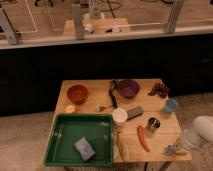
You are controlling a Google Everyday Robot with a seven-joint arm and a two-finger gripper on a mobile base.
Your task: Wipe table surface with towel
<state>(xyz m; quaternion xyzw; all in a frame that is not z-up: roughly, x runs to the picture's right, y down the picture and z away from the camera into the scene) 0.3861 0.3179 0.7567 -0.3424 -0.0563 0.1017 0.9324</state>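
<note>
Reaching in from the right on a white arm (201, 131), the tool (177, 147) is at the near right corner of the light tan wooden plank surface (95, 84). The tool is together; whether it is clamped on anything thin cannot be told. The small crumpled grey-blue towel (170, 149) lies at that same corner, right against the tool.

Nearest to them stands a small shiny metal cup (153, 124), with a long red pepper-like thing (143, 138) lying just to its left. A light blue cup (171, 105) stands further back along the right edge, and a dark reddish cluster (159, 90) lies at the far right corner. A white cup (119, 116) stands mid-surface beside a flat grey rectangular block (134, 112). Behind them lie a dark long-handled utensil (114, 95) and a purple bowl (128, 88); what the bowl holds cannot be made out. An orange bowl (77, 93) stands at the far left, with a small round orange thing (70, 108) in front of it.

A green plastic tray (67, 131) covers the near left part and holds a flat blue-grey rectangular pad (84, 148). A pale yellow-green long thing (121, 148) lies just beside the tray's right rim.
</note>
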